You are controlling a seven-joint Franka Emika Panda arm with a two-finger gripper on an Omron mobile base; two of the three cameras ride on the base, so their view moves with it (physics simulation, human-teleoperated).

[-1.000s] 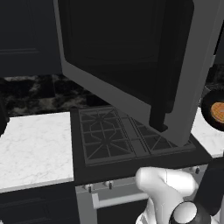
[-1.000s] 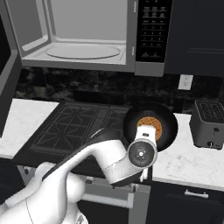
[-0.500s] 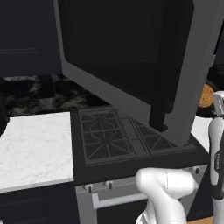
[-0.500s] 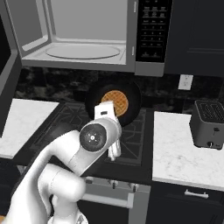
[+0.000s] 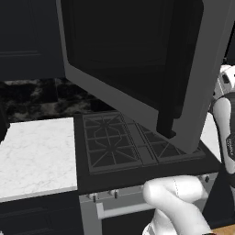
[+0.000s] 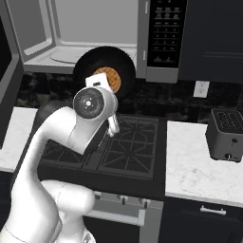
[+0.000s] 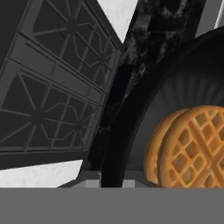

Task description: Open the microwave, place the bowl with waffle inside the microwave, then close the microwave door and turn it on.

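The microwave (image 6: 142, 42) hangs above the stove with its cavity showing and the black keypad (image 6: 163, 33) at its right. The microwave door (image 5: 137, 69) stands swung wide open, and its black bar handle (image 5: 176, 69) faces me. My gripper (image 6: 97, 85) is shut on the rim of the black bowl (image 6: 102, 59), which hangs tilted in the air just in front of the cavity's lower edge. The golden waffle (image 6: 108, 78) lies inside it. In the hand view the bowl's rim (image 7: 116, 140) runs between my fingertips, with the waffle (image 7: 192, 144) to the right.
The black gas stove (image 6: 123, 147) sits directly below the bowl, flanked by white marble counters (image 6: 194, 166). A dark grey toaster (image 6: 225, 135) stands on the right counter. The open door juts out over the stove's left side (image 5: 114, 142).
The arm has carried the bowl with the waffle up and to the left, from above the right counter, over the stove, to the front of the open microwave.
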